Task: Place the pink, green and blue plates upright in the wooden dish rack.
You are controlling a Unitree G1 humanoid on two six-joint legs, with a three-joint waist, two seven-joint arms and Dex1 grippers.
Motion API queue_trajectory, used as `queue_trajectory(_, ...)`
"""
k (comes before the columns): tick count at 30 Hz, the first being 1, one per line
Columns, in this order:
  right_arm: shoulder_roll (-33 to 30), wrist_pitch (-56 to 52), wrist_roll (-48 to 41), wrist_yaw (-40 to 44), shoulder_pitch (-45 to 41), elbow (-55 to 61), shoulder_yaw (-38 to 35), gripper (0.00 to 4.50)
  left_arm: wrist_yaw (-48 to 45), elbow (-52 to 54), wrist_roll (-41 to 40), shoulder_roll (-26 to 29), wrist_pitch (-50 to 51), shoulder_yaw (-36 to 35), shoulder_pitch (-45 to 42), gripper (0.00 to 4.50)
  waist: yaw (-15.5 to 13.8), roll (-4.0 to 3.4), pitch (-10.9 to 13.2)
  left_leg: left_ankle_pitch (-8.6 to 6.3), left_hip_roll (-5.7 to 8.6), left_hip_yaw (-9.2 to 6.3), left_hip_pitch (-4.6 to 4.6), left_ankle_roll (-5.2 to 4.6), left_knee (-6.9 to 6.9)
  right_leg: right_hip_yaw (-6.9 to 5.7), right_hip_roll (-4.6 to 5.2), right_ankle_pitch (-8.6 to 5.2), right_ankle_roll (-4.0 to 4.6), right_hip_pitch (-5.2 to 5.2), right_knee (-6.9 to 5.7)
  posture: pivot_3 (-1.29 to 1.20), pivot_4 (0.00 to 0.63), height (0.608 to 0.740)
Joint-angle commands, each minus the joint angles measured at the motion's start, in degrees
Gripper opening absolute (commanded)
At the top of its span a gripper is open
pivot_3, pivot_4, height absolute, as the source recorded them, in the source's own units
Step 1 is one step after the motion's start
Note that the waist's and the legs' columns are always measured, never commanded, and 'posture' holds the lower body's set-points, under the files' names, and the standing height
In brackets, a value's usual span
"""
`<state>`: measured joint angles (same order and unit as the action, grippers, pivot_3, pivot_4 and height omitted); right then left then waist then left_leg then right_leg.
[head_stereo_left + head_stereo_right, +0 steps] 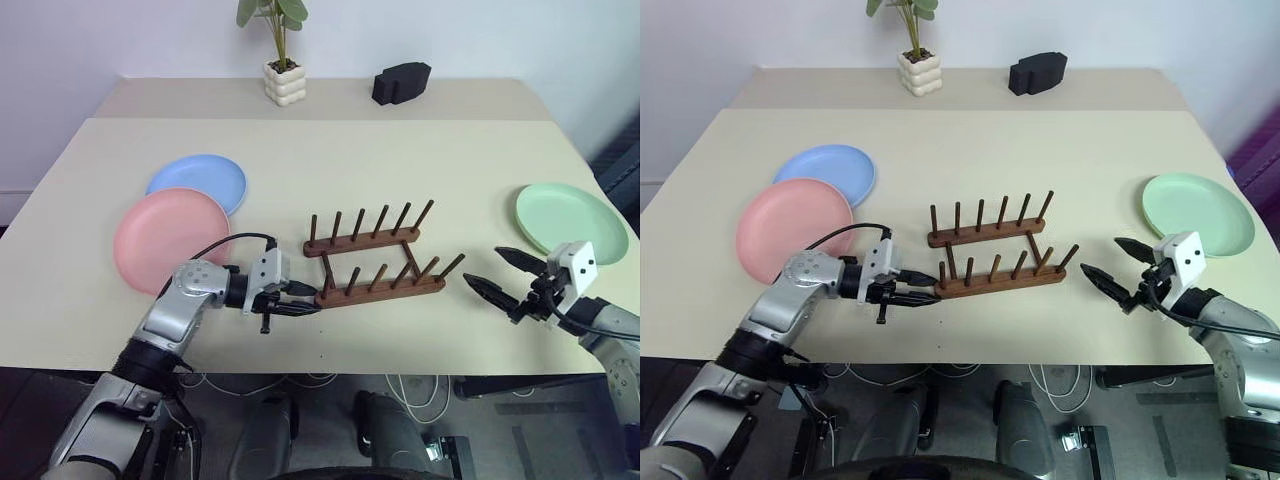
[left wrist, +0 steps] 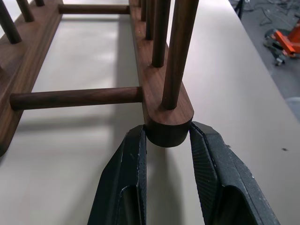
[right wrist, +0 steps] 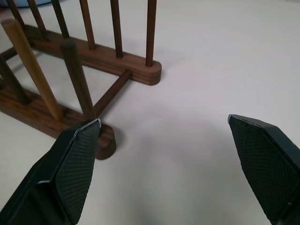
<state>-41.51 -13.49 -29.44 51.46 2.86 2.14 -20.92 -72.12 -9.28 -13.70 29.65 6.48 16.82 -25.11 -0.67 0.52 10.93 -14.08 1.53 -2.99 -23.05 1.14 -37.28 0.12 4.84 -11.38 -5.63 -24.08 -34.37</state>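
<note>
The wooden dish rack [image 1: 370, 262] stands empty at the middle of the table, slightly askew. My left gripper [image 1: 312, 301] is shut on the left end of its near rail [image 2: 166, 126], one finger on each side of the rounded end. My right gripper [image 1: 482, 266] hovers open just to the right of the rack, with nothing between its fingers [image 3: 77, 154]. The pink plate [image 1: 170, 238] lies flat at the left, its far edge lying over the blue plate [image 1: 205, 178]. Flat at the far right lies the green plate [image 1: 570, 220], just behind my right gripper.
A potted plant [image 1: 285, 82] and a black block [image 1: 402, 82] stand at the back of the table. The table's front edge [image 1: 380, 370] runs close below the rack and both grippers.
</note>
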Motion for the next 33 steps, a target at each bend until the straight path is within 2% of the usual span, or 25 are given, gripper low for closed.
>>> queue_trajectory(1, -0.76, 0.26, -0.16, -0.26, 0.35, 2.19, -2.08, 4.5, -0.86, -0.99, 0.28, -0.38, -1.45, -0.51, -1.63, 0.76, 0.07, 0.0, 0.0, 0.0, -0.01, 0.0, 0.01, 0.0, 0.0, 0.0, -0.01, 0.0, 0.0, 0.0, 0.0, 0.0, 0.15, 0.736)
queue_trajectory(3, -0.7, 0.2, -0.23, -0.46, 0.54, 2.48, -2.1, 4.5, -0.59, -1.52, 0.53, -0.57, -1.31, -0.8, -1.87, 0.76, 0.1, 0.0, 0.0, 0.0, -0.02, 0.0, 0.01, 0.0, 0.01, 0.0, -0.02, 0.0, 0.0, 0.0, -0.01, 0.0, 0.15, 0.736)
queue_trajectory(4, -0.64, 0.11, -0.28, -0.63, 0.69, 2.78, -2.07, 4.5, -0.28, -1.73, 0.55, -0.67, -0.98, -1.05, -1.98, 1.78, 0.1, 0.0, 0.0, 0.0, -0.02, 0.0, 0.01, 0.0, 0.01, 0.0, -0.02, 0.0, 0.0, 0.0, -0.01, 0.0, 0.15, 0.736)
queue_trajectory(5, -0.61, 0.0, -0.33, -0.82, 0.8, 3.07, -2.05, 4.5, 0.14, -1.84, 0.77, -0.63, -0.94, -1.23, -2.03, 2.04, 0.07, 0.0, 0.0, 0.0, -0.02, 0.0, 0.01, 0.0, 0.01, 0.0, -0.02, 0.0, 0.0, 0.0, -0.01, 0.0, 0.15, 0.736)
queue_trajectory(10, -1.23, -0.41, -0.06, -0.88, 1.12, 3.69, -1.9, 4.5, 3.26, 0.01, 2.02, 1.18, -0.65, -2.69, -0.2, 4.47, 0.1, 0.0, 0.0, 0.0, -0.02, -0.01, 0.01, 0.0, 0.0, 0.0, -0.02, 0.01, -0.01, 0.0, -0.01, 0.0, 0.15, 0.736)
queue_trajectory(12, -1.99, -0.68, 0.21, -0.25, 1.4, 3.83, -1.69, 4.5, 4.82, 2.31, 1.7, 2.46, 1.83, -3.73, 1.69, 4.47, 0.23, 0.0, 0.0, 0.0, -0.04, -0.01, 0.02, 0.0, 0.02, 0.0, -0.02, 0.0, -0.01, -0.01, -0.02, 0.0, 0.15, 0.736)
queue_trajectory(13, -2.41, -0.85, 0.29, 0.24, 1.64, 3.92, -1.56, 4.5, 5.39, 3.72, 1.28, 3.23, 3.08, -4.33, 2.95, 4.32, 0.27, 0.0, 0.0, 0.0, -0.07, -0.01, 0.02, 0.0, 0.02, 0.0, -0.02, 0.01, -0.01, -0.02, -0.02, 0.0, 0.15, 0.736)
queue_trajectory(15, -3.51, -1.53, 0.18, 1.71, 2.41, 4.26, -1.18, 3.95, 6.31, 7.52, -0.24, 4.68, 5.18, -6.12, 6.11, 3.52, 0.29, -0.01, -0.01, 0.0, -0.13, -0.01, 0.02, -0.01, 0.03, 0.01, -0.02, 0.0, 0.0, -0.02, -0.04, 0.0, 0.15, 0.736)
queue_trajectory(16, -4.26, -2.09, -0.05, 2.85, 3.17, 4.75, -0.8, 3.59, 6.68, 9.75, -1.19, 5.33, 6.3, -7.16, 7.9, 2.92, 0.29, -0.01, -0.01, 0.0, -0.14, -0.02, 0.02, -0.01, 0.03, 0.01, -0.02, 0.0, 0.0, -0.02, -0.04, 0.0, 0.15, 0.736)
queue_trajectory(17, -4.75, -2.49, -0.22, 3.61, 3.68, 5.09, -0.56, 3.18, 7.01, 11.35, -1.85, 5.74, 7.23, -7.83, 9.06, 2.51, 0.25, -0.01, -0.01, 0.0, -0.15, -0.02, 0.02, -0.01, 0.03, 0.0, -0.02, 0.0, 0.0, -0.02, -0.03, 0.0, 0.15, 0.736)
queue_trajectory(19, -5.83, -3.04, 0.3, 5.01, 4.9, 6.11, 0.42, 2.1, 7.41, 15.62, -3.17, 6.71, 9.39, -8.56, 12.23, 1.4, 0.19, -0.01, 0.0, -0.01, -0.16, -0.02, 0.02, -0.01, 0.03, 0.01, -0.02, -0.01, 0.01, -0.02, -0.03, 0.0, 0.15, 0.736)
queue_trajectory(22, -6.92, -5.69, 0.07, 6.78, 5.88, 8.66, 2.98, 0.57, 8.27, 23.98, -7.26, 6.59, 14.26, -8.58, 17.29, 0.0, 0.12, -0.01, -0.01, -0.01, -0.17, -0.01, 0.02, -0.01, 0.02, 0.01, 0.0, -0.01, 0.01, -0.02, -0.01, 0.0, 0.15, 0.736)
queue_trajectory(23, -7.02, -6.39, -0.04, 7.03, 5.94, 9.29, 3.55, 0.08, 8.73, 25.61, -7.94, 6.33, 15.2, -8.48, 18.08, 0.0, 0.08, -0.01, 0.0, -0.01, -0.17, 0.0, 0.01, -0.01, 0.02, 0.01, 0.01, -0.01, 0.01, -0.02, 0.0, 0.0, 0.15, 0.736)
queue_trajectory(24, -6.74, -6.95, 0.2, 7.0, 5.88, 10.28, 4.83, 0.03, 10.07, 26.92, -7.75, 5.54, 16.13, -7.83, 18.56, 0.0, -0.04, -0.01, -0.01, -0.01, -0.18, -0.01, 0.01, -0.01, 0.01, 0.01, 0.01, -0.01, 0.01, -0.02, 0.0, 0.0, 0.15, 0.736)
queue_trajectory(27, -5.17, -6.89, 2.74, 5.45, 4.83, 11.39, 8.91, 0.03, 13.69, 29.01, -6.43, 2.81, 17.54, -5.33, 18.77, 0.0, -0.05, 0.0, -0.02, -0.01, -0.17, -0.02, 0.01, -0.01, -0.03, -0.01, 0.0, -0.02, 0.0, 0.0, 0.0, 0.0, 0.15, 0.736)
queue_trajectory(33, -2.17, -6.19, 6.57, 1.73, 2.44, 11.08, 13.51, 0.03, 18.91, 26.32, -0.93, 0.37, 17.13, -1.41, 16.78, 0.0, -0.03, 0.0, -0.02, -0.01, -0.14, 0.0, 0.0, -0.01, -0.02, 0.0, -0.04, -0.01, 0.02, -0.03, -0.01, 0.0, 0.15, 0.736)
